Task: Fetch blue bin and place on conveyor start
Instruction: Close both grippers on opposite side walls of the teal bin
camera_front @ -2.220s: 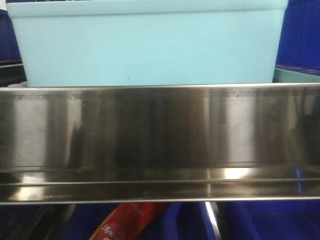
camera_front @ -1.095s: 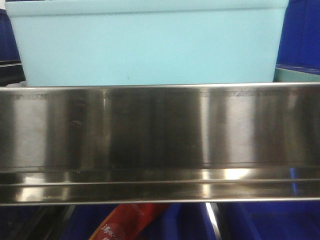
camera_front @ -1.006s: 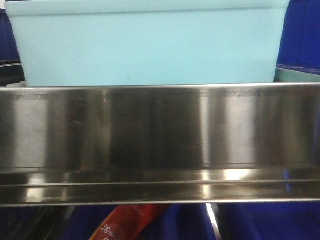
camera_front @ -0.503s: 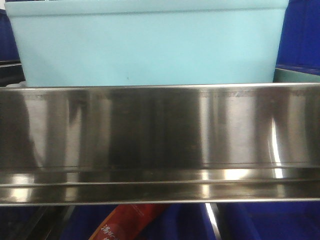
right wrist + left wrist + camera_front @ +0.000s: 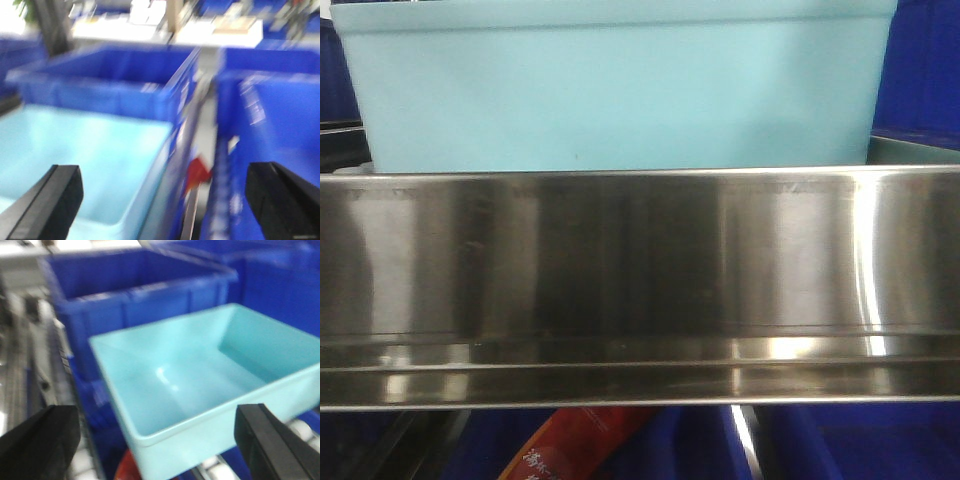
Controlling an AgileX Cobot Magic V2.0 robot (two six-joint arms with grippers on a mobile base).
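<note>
While my left gripper [image 5: 160, 442] hangs with its two black fingers [image 5: 42, 442] spread wide, the blue bin [image 5: 200, 375] lies just ahead of it, empty, its near wall showing between them; whether they touch it I cannot tell. My right gripper [image 5: 165, 200] is spread wide as well and holds nothing, with the bin's pale floor at its lower left and a dark blue crate [image 5: 110, 80] just behind that. From the front, the bin stands upright behind a shiny steel rail [image 5: 640, 270], with a red packet [image 5: 575, 445] below the rail
</note>
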